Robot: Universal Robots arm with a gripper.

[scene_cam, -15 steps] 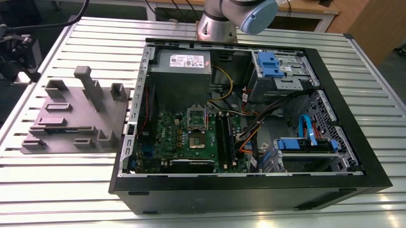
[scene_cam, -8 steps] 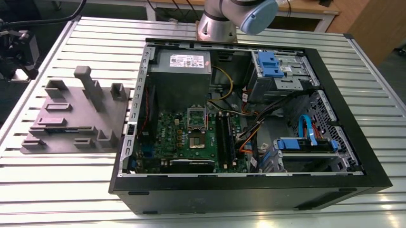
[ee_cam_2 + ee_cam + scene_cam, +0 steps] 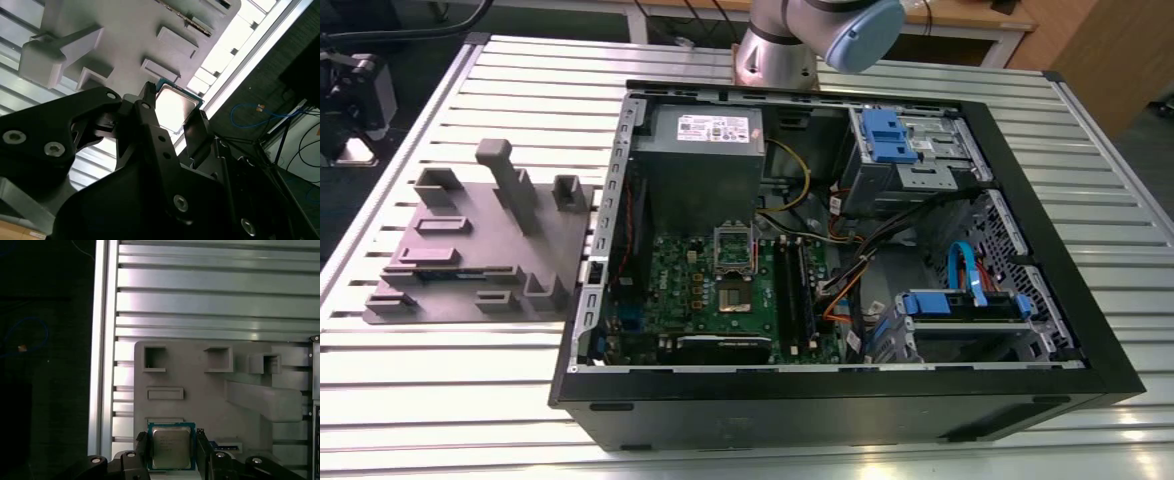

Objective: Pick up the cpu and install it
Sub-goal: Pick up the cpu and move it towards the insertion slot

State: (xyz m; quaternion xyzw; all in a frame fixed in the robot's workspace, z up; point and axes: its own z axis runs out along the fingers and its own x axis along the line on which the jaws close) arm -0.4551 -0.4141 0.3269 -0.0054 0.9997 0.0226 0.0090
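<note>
Desk (image 3: pixel 454 400): ribbed aluminium slats that carry every part.
Exterior view, case (image 3: pixel 854 405): black and open-topped, on the exterior view's right; a green board (image 3: pixel 687 275) inside bears a silver-framed socket (image 3: pixel 738 297).
Exterior view, fixture (image 3: pixel 480 250): grey block with pockets and posts, just beside the case on the exterior view's left.
Exterior view, arm (image 3: pixel 814 40): its base stands behind the case.
First wrist view, hand (image 3: pixel 171 436): two black fingers (image 3: pixel 141 447) are closed on opposite edges of the cpu (image 3: pixel 171 449).
First wrist view, cpu: silver top and green rim, gripped between the fingers and seen against the fixture's (image 3: pixel 200 390) edge.
Second wrist view, hand (image 3: pixel 174 101): its fingers (image 3: pixel 150 125) press the cpu (image 3: pixel 176 109) from both sides, with the fixture (image 3: pixel 125 30) behind.
Second wrist view, floor (image 3: pixel 250 85): dark, with a blue cable (image 3: pixel 245 106) beyond the desk's rim.
</note>
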